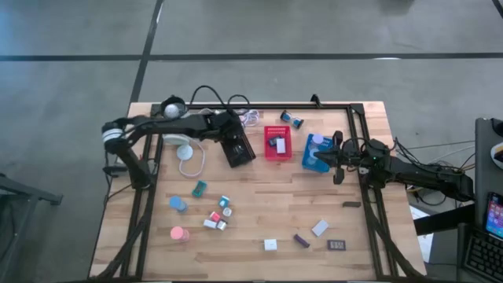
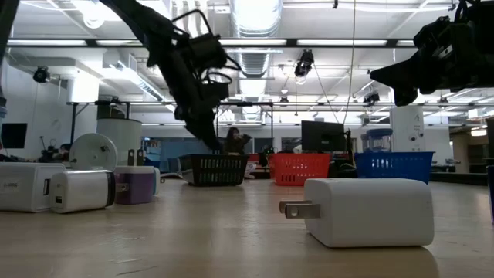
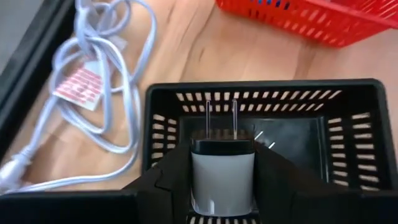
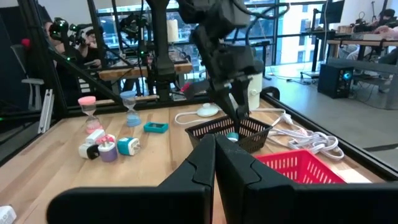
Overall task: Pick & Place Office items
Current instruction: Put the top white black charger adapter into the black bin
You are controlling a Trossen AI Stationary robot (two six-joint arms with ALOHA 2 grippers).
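Gripping a white charger (image 3: 222,176) over the black tray (image 3: 354,134), left hand (image 3: 222,186); right hand (image 4: 215,163) closed, no readable writing

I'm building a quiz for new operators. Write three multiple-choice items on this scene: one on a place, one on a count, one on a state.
1. Where is the left pincer?
A. over the black tray
B. over the red tray
C. by the pink roll

2. How many mesh trays stand on the table?
A. one
B. three
C. five

3. What is the right pincer's state?
A. shut, empty
B. wide open
C. holding a cable

Key:
1 A: the left wrist view shows the black mesh under the held white charger.
2 B: black, red and blue.
3 A: its fingers meet with nothing between.
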